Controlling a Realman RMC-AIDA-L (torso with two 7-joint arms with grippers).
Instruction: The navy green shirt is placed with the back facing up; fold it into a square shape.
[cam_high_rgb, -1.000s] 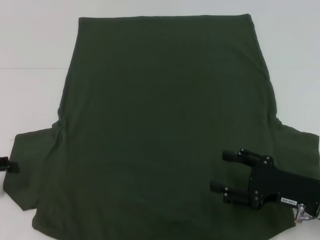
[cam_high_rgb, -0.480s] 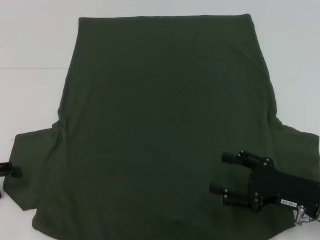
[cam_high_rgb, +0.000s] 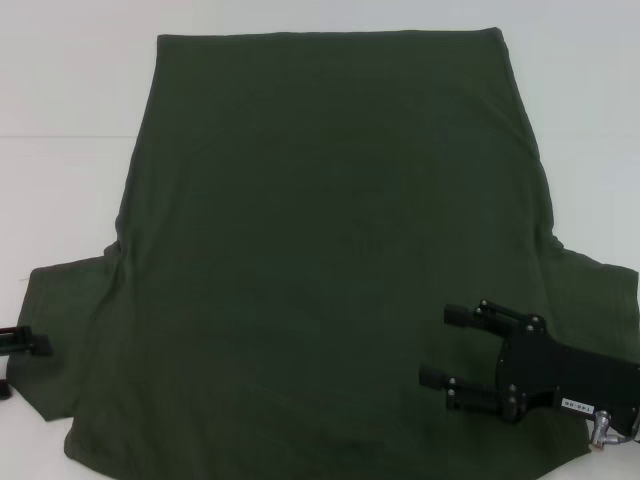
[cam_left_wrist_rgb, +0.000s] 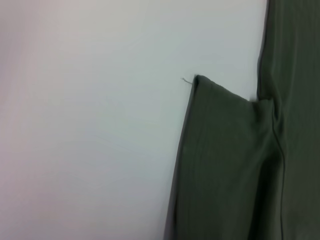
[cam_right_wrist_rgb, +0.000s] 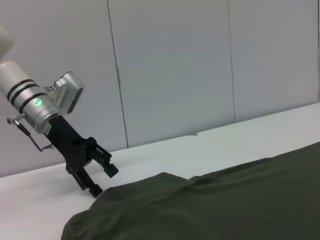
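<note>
White tabletop (cam_high_rgb: 70, 90) carries the navy green shirt (cam_high_rgb: 330, 250) spread flat, plain side up, so I hold the left gripper (cam_right_wrist_rgb: 97, 180) beside its left sleeve and the right gripper (cam_high_rgb: 440, 345) above its near right side, both with fingers parted, ready to pinch.

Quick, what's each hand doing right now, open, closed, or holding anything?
Left hand: open, empty, at the left sleeve edge of the dark green soft-fabric T-shirt.
Right hand: open, empty, above the shirt's near right part.

No legible text; label on right pincer (cam_high_rgb: 446, 345) unreadable.
</note>
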